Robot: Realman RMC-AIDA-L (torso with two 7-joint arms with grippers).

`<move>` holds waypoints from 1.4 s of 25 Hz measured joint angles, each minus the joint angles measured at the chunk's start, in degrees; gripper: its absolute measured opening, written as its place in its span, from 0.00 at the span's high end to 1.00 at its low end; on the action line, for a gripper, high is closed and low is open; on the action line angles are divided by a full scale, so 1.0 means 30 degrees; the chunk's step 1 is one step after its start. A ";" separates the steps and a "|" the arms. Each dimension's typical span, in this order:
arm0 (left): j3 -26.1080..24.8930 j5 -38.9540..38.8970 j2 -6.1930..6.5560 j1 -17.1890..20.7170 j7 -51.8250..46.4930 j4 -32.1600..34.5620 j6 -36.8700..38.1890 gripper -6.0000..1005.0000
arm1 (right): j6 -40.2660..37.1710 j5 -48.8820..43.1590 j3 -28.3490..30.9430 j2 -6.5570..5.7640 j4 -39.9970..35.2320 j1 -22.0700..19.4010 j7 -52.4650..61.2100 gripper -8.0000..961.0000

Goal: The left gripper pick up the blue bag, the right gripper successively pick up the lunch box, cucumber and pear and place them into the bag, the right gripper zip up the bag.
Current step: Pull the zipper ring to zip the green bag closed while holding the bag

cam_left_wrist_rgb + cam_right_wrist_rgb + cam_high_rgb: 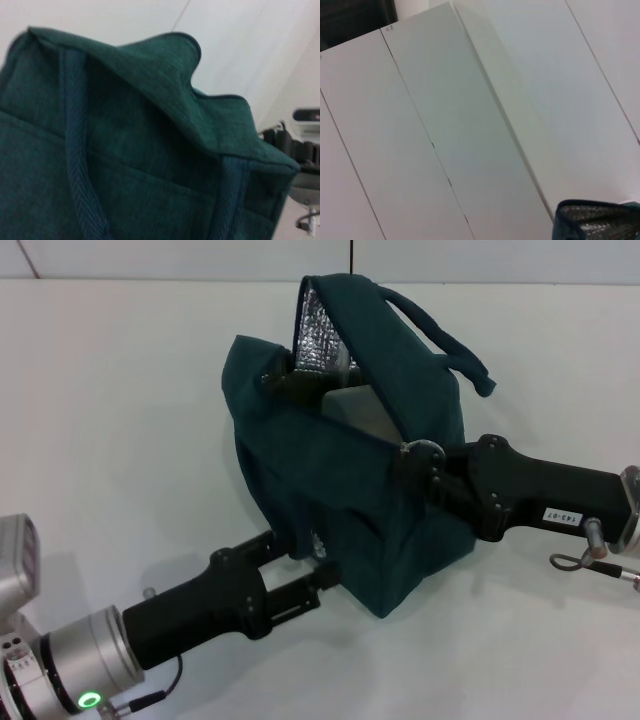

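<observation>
Your left arm reaches in from the near-left corner of the counter, its left gripper (318, 575) pressed low against the near side of the bag (330, 490); you cannot see how it grips. Your right arm stretches in from the right edge, its right gripper (420, 458) at the bag's upper edge, tips hidden.

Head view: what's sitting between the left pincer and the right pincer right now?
Only the blue bag: left pincer presses its near lower side, right pincer meets its zipper edge. No bare table shows between them.
</observation>
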 joint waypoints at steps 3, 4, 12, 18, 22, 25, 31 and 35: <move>-0.0029 -0.0827 0.0074 0.0288 0.0046 0.0034 0.0133 0.30 | -0.0098 0.0009 0.0079 -0.0012 0.0059 0.0005 -0.0007 0.97; -0.0034 -0.1277 0.0088 0.0454 0.0156 0.0073 0.0164 0.30 | -0.0125 0.0005 0.0102 -0.0014 0.0066 0.0006 -0.0009 0.97; -0.0010 -0.4480 0.0208 0.0943 0.1575 0.0420 0.1301 0.30 | -0.0152 -0.0112 0.0116 -0.0034 0.0372 0.0039 -0.0309 0.97; 0.0090 -0.4292 0.0203 -0.0598 0.1618 0.0319 0.0756 0.30 | -0.0093 -0.0127 -0.0017 0.0130 0.0477 0.0542 -0.0418 0.97; 0.0073 -0.4241 0.0317 -0.0881 0.1532 0.0569 0.0475 0.30 | 0.0145 -0.0035 0.0052 0.0121 0.0495 0.0494 -0.0554 0.97; 0.0018 -0.4295 0.0686 -0.0321 0.1114 0.1595 0.0689 0.30 | 0.0178 -0.0031 0.0109 0.0092 0.0509 0.0419 -0.0570 0.97; -0.1437 -0.4654 0.1316 0.1788 0.0055 0.4472 0.1723 0.30 | 0.0204 -0.0102 0.0103 0.0043 0.1012 0.0469 -0.0620 0.97; -0.2077 -0.4648 0.1214 0.2833 0.0237 0.4928 0.3354 0.30 | 0.0213 -0.0131 0.0060 0.0035 0.1162 0.0458 -0.0655 0.97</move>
